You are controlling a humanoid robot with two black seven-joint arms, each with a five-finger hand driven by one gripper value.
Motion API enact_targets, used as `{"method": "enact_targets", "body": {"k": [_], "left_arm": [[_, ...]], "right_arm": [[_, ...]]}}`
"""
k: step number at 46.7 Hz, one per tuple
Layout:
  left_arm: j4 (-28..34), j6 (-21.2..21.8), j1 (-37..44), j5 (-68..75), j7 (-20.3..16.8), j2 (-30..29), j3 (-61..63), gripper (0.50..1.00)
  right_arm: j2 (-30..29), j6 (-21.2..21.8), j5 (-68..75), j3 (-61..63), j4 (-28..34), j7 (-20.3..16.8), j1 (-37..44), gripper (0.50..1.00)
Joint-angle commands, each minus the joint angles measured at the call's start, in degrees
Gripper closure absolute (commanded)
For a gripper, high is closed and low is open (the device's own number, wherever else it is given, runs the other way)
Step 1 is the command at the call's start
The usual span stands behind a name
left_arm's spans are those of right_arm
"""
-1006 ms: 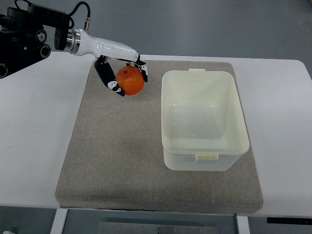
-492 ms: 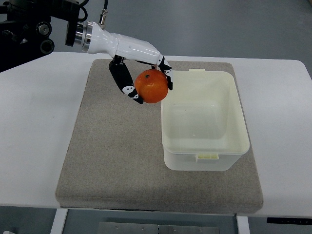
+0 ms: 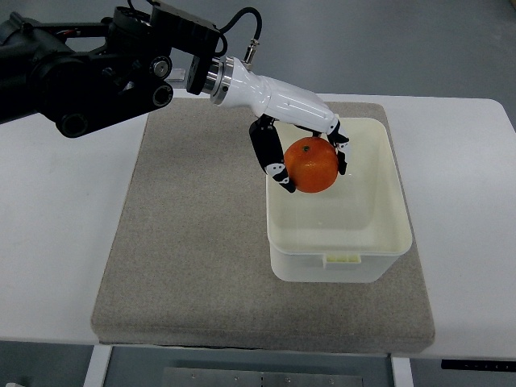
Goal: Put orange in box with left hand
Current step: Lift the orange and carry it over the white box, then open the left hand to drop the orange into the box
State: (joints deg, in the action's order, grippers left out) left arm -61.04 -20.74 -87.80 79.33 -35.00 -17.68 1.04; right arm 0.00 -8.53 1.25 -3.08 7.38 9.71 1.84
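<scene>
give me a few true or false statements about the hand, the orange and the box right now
1. The white-shelled left hand grasps the round orange. True.
2. The orange rests on the floor of the cream plastic box. False: it is held in the hand above the box's opening.
3. The box sits on the grey fabric mat. True.
4. The box already holds another fruit. False: nothing shows inside it.
5. The right hand steadies the box. False: no right hand is in view.

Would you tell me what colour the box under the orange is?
The box is pale cream, almost white, seen clearly in the top view.
</scene>
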Motion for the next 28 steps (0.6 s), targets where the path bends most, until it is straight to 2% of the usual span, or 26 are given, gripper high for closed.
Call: {"method": "enact_targets", "body": {"k": [1,13,28], "left_arm": [[1.1,0.1,1.2,2.0,0.0,1.7,-0.1,1.000],[1.8,4.6,2.4,3.6,0.0,3.0,0.1,1.000],[1.7,5.9,3.9,3.7,0.0,3.6,-0.6,1.000]], "right_arm": [[0.0,0.0,0.0,0.1,0.0,0.0,0.0,0.574],[0.0,0.0,0.0,0.0,0.0,0.0,0.0,0.574],[0.0,0.0,0.0,0.0,0.0,0.0,0.0,0.574]]}}
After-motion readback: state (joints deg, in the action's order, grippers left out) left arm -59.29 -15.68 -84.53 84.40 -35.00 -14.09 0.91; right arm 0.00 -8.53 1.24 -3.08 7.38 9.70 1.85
